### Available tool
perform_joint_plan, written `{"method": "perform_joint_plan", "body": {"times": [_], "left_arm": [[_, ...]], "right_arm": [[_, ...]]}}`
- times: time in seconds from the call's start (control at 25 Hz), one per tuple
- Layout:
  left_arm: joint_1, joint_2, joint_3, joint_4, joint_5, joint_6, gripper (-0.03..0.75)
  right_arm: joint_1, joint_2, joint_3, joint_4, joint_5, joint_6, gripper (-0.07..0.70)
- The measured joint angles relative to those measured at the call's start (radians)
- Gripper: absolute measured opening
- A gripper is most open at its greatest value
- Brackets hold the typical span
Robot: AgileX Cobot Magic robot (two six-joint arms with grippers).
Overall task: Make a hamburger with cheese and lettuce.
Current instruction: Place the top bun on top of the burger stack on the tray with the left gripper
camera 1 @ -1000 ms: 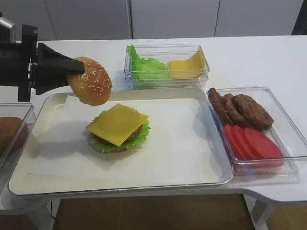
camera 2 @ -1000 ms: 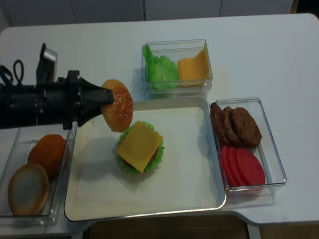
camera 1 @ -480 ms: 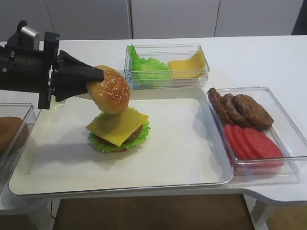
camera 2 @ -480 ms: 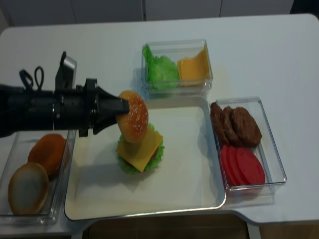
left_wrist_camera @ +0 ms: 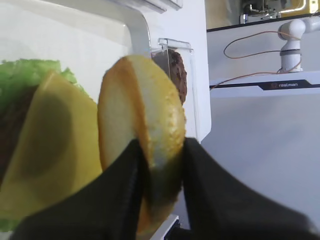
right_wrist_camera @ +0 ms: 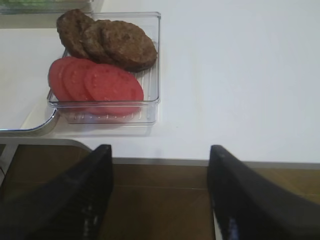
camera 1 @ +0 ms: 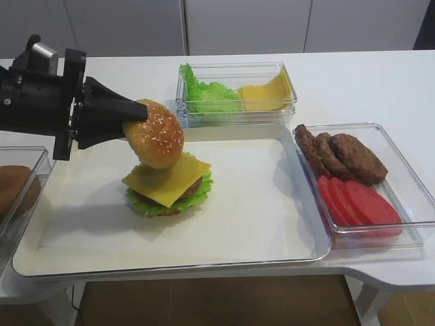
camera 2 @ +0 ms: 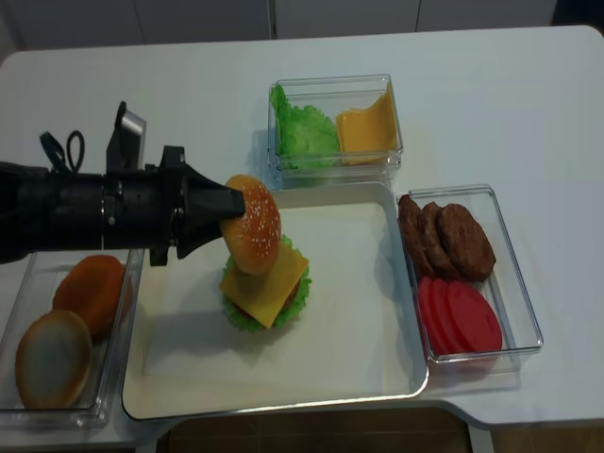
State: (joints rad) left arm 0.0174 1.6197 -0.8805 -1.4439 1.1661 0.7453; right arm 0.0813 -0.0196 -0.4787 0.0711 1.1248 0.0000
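In the exterior view we saw the left gripper clamping the sesame bun on edge, tilted over the cheese and lettuce on the tray near the table's front edge. The right wrist view showed the right gripper parted — holding nothing. In the left wrist view, fingers pinched the bun.

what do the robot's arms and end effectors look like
The left arm is matte black and cylindrical, with a looped black cable near its back and a small grey-topped block on top. Its end effector tapers like a wedge into two smooth black fingers. The right end effector shows only two broad, glossy black fingers. No markings or sleeves are visible.
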Motion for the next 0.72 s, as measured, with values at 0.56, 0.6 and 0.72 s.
{"method": "perform_joint_plan", "body": {"times": [0.56, 0.6, 0.72], "left_arm": [[-0.059, 0.0, 0.0, 0.02, 0.002, -0.015, 0.178], [-0.059, 0.0, 0.0, 0.02, 0.002, -0.014, 0.178], [-0.059, 0.0, 0.0, 0.02, 0.002, -0.014, 0.176]], "right_arm": [[0.0, 0.0, 0.0, 0.0, 0.0, 0.0, 0.449], [0.0, 0.0, 0.0, 0.0, 0.0, 0.0, 0.45], [0.0, 0.0, 0.0, 0.0, 0.0, 0.0, 0.45]]}}
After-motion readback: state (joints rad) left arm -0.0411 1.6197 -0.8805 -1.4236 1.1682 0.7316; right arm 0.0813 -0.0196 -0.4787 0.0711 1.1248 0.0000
